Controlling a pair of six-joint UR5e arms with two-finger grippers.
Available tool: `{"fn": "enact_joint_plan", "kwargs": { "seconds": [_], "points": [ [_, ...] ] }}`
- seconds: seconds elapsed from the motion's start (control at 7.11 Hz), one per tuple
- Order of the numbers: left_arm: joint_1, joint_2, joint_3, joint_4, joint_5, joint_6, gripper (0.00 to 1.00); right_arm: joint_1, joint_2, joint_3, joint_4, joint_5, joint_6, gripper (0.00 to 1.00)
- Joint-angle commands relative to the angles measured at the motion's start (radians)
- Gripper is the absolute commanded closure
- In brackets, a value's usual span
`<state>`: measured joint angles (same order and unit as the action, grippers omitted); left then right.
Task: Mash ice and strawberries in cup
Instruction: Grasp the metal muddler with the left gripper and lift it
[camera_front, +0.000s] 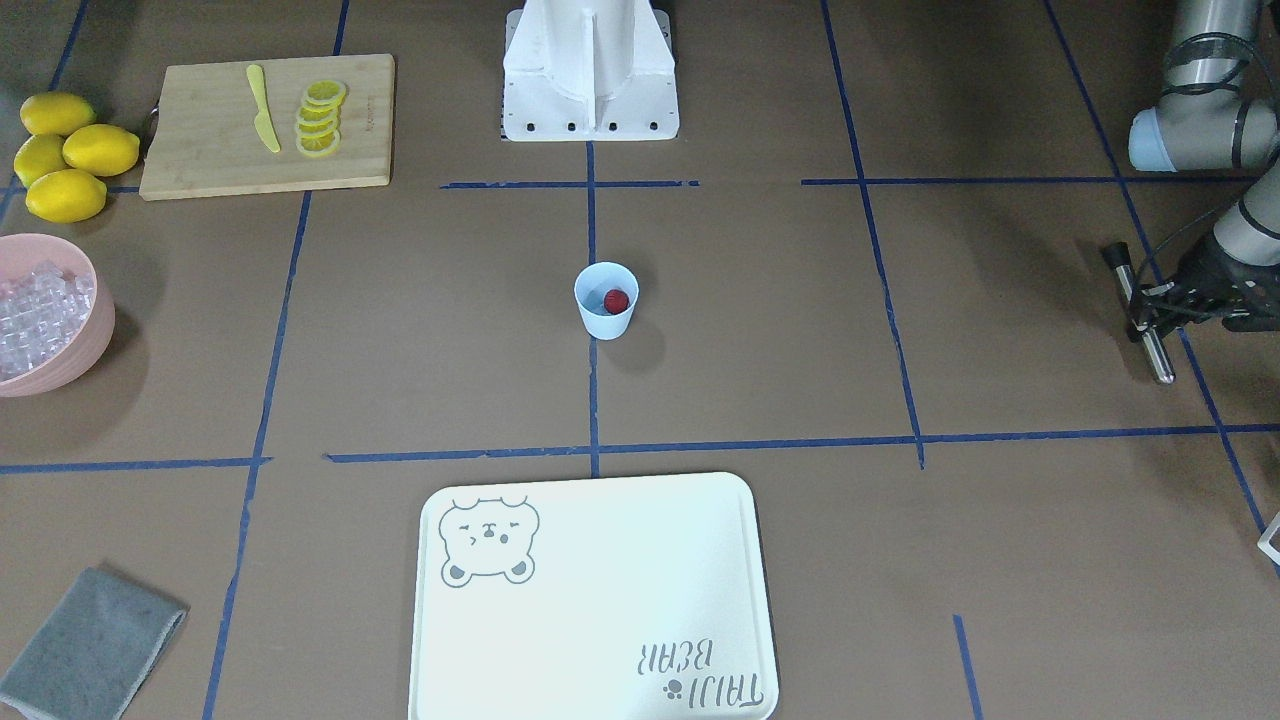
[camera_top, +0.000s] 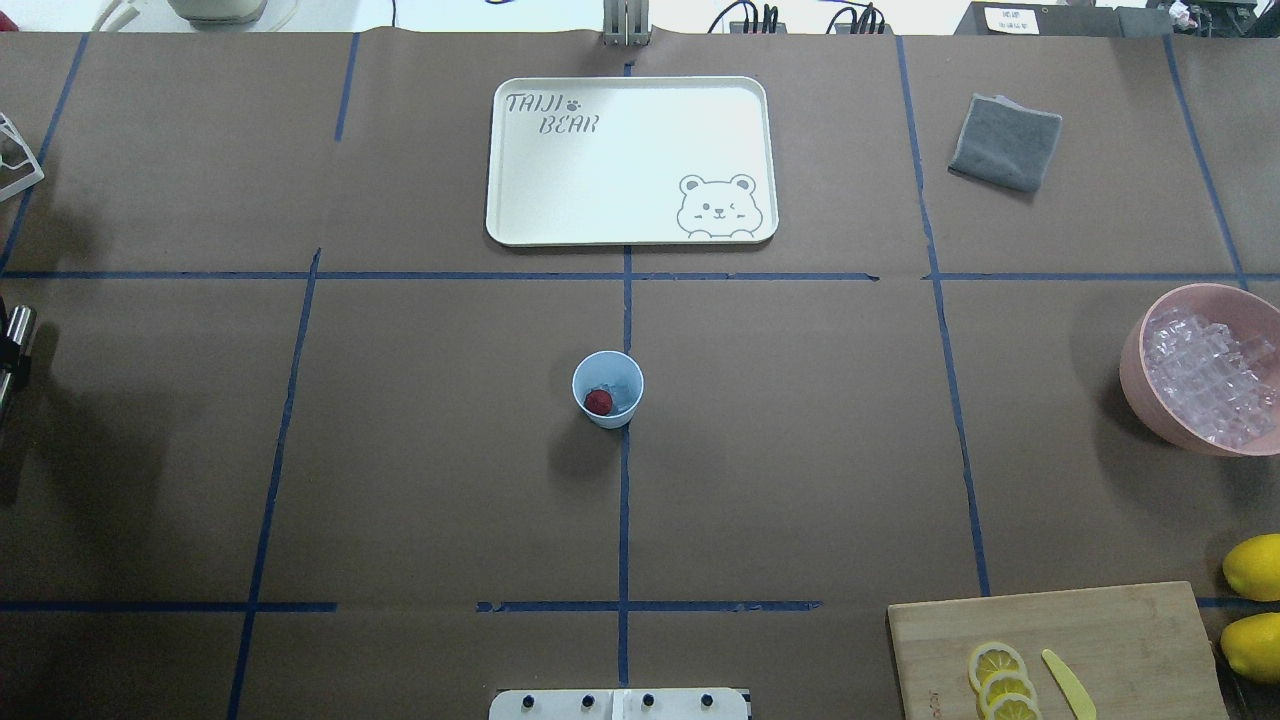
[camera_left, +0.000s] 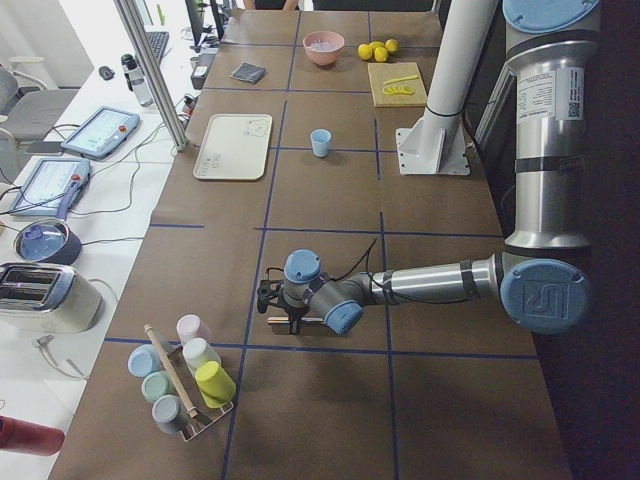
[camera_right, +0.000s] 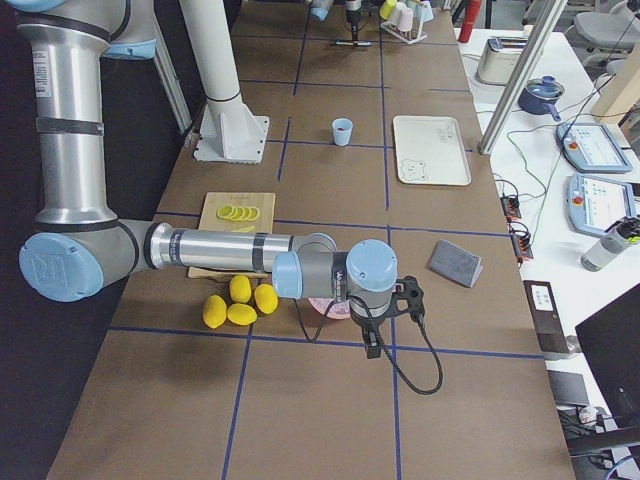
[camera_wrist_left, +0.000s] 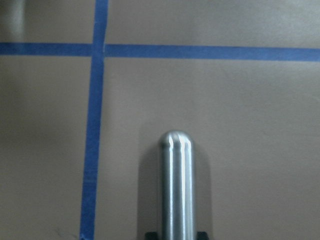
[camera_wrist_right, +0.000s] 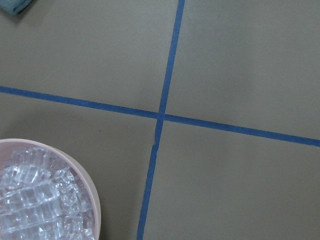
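Note:
The pale blue cup (camera_front: 606, 318) (camera_top: 608, 412) stands upright at the table's middle. Inside it lies a dark red strawberry (camera_front: 617, 301) (camera_top: 598, 402) beside a little clear ice (camera_top: 621, 387). Far off at the table's left end, my left gripper (camera_front: 1148, 314) is shut on a metal rod (camera_front: 1160, 362) (camera_wrist_left: 176, 180), which hangs low over bare brown paper. My right gripper (camera_right: 374, 342) shows only in the exterior right view, near the pink bowl, and I cannot tell whether it is open or shut.
A pink bowl (camera_front: 92, 340) (camera_top: 1135, 370) full of ice cubes (camera_wrist_right: 35, 205) sits at the table's right end. Close by are lemons (camera_front: 70, 150) and a cutting board (camera_front: 200, 150) with lemon slices and a yellow knife. A white tray (camera_top: 600, 180), a grey cloth (camera_top: 1005, 142) and a cup rack (camera_left: 185, 385) are also here.

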<state>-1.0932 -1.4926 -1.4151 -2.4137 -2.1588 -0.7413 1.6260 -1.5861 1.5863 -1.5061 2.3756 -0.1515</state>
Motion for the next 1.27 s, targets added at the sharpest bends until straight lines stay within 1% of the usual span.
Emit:
{"fn": "enact_joint_plan", "kwargs": {
  "seconds": [0.0, 0.14, 0.28, 0.42, 0.56, 0.7, 0.84, 0.98, 1.13],
  "points": [
    [-0.040, -0.001, -0.124, 0.007, -0.001, 0.002, 1.00, 0.000, 0.000, 0.001, 0.001, 0.001, 0.000, 0.00],
    [-0.045, -0.009, -0.243, 0.007, 0.007, 0.009, 1.00, 0.000, 0.000, 0.012, 0.001, 0.001, 0.000, 0.00],
    [-0.042, -0.017, -0.308, 0.007, 0.011, 0.011, 1.00, 0.000, 0.009, 0.014, 0.001, 0.001, 0.000, 0.00],
    [-0.042, -0.052, -0.377, 0.007, 0.045, 0.011, 1.00, 0.000, 0.021, 0.014, 0.001, 0.001, 0.000, 0.00],
    [-0.034, -0.085, -0.439, 0.007, 0.059, 0.011, 1.00, 0.000, 0.026, 0.014, 0.001, 0.001, 0.001, 0.00],
    [-0.010, -0.178, -0.446, 0.005, 0.121, 0.008, 1.00, 0.000, 0.026, 0.014, 0.001, 0.007, 0.001, 0.00],
    [0.080, -0.228, -0.462, -0.002, 0.237, -0.006, 1.00, 0.000, 0.026, 0.015, 0.001, 0.014, 0.001, 0.00],
    [0.132, -0.273, -0.473, -0.007, 0.285, -0.013, 1.00, 0.000, 0.028, 0.012, 0.000, 0.013, 0.001, 0.00],
    [0.195, -0.282, -0.501, -0.081, 0.430, -0.057, 1.00, 0.000, 0.028, 0.015, 0.000, 0.014, 0.001, 0.00]
  ]
}}
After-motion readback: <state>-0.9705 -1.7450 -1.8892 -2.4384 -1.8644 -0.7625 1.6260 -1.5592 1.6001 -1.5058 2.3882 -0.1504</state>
